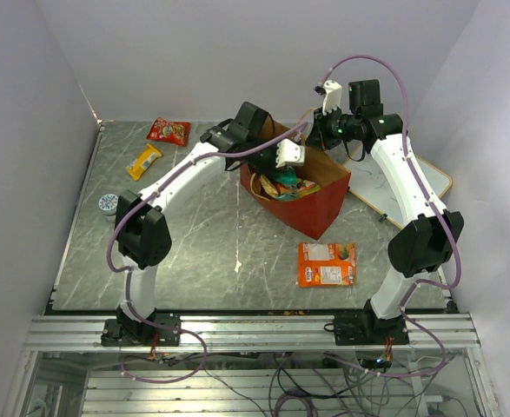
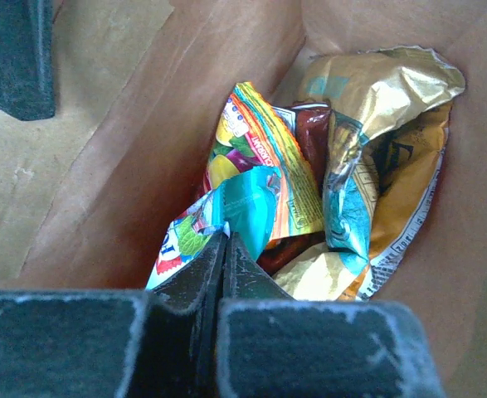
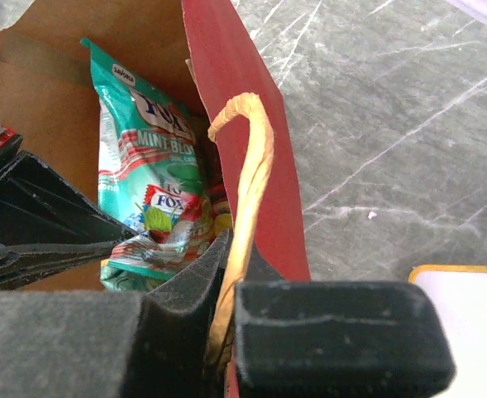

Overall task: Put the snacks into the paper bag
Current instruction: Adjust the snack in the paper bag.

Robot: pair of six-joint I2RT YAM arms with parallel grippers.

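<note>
Left gripper point(image 2: 225, 242): down inside the paper bag point(image 1: 317, 215), jaws closed tight. Tips sit against the edge of a teal packet point(image 2: 245, 206). Cannot tell if any film is pinched between them; the near end of the packet is hidden behind the fingers.

Right gripper point(image 3: 235, 249): clamped on the bag's tan handle point(image 3: 247, 157), which runs up out of the jaws. The lower handle is lost between the pads.

Bag contents, left wrist view: a striped multicolour packet point(image 2: 260, 145), a dark brown one point(image 2: 311, 133) mostly covered, and a crumpled gold bag point(image 2: 384, 91) against the far wall. Print too blurred to read. The bag floor is not visible.

On the table point(image 1: 194, 252), outside the bag: orange flat pack point(image 1: 327, 263) near its front corner; red packet point(image 1: 168, 131) and yellow packet point(image 1: 144, 162) close together at far left. White board point(image 1: 435, 181) is partly behind the right arm.
</note>
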